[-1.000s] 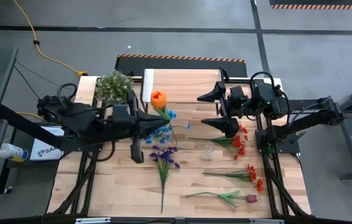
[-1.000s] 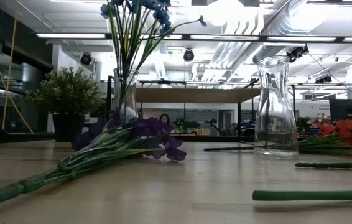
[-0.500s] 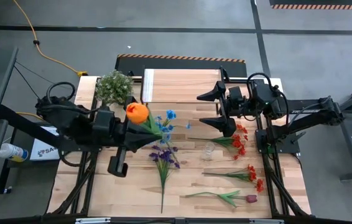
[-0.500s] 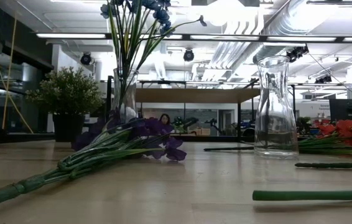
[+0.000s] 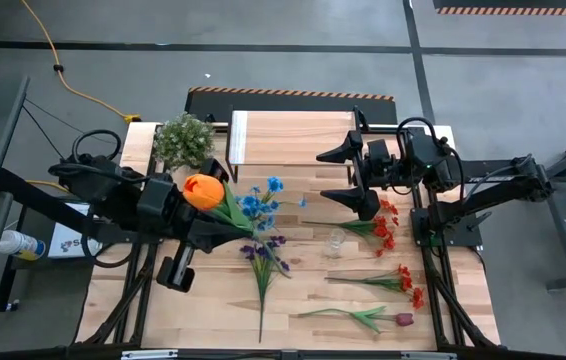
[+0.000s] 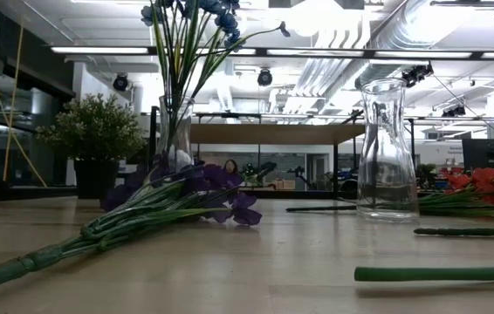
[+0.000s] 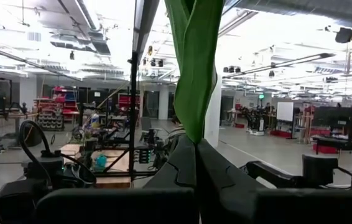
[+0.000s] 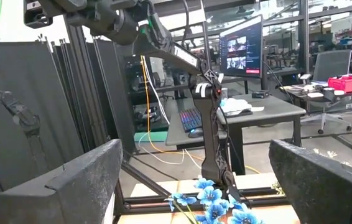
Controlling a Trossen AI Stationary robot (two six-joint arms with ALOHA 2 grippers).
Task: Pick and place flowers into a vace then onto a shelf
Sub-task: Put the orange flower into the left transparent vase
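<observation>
My left gripper (image 5: 234,227) (image 7: 194,148) is shut on an orange tulip (image 5: 201,190), held high beside the blue flowers (image 5: 260,204) that stand in a glass vase (image 6: 176,131). An empty clear vase (image 5: 335,243) (image 6: 387,148) stands upright mid-table. Purple flowers (image 5: 263,256) (image 6: 142,214), red flowers (image 5: 383,227) and a dark red tulip (image 5: 363,317) lie flat on the table. The shelf (image 5: 293,135) (image 6: 264,133) stands at the far edge. My right gripper (image 5: 321,176) (image 8: 194,186) hangs open above the table's right half. My left gripper pinches the orange tulip between its two shut fingers (image 7: 182,165) at the green leaf and stem (image 7: 193,118) well below the bloom. The fingers come in roughly level from the table's left. The flower is lifted clear and rises upright above the fingers.
A bushy pale-green plant (image 5: 183,138) (image 6: 94,131) stands at the far left corner beside the shelf. More red flowers (image 5: 403,280) lie near the right edge. Bare wood shows along the near left part of the table (image 5: 163,310).
My left gripper has drawn back from the blue-flower vase toward the table's left and near edges and has risen, still shut. The orange tulip went with it, its bloom now showing larger and farther left. The right arm kept still.
</observation>
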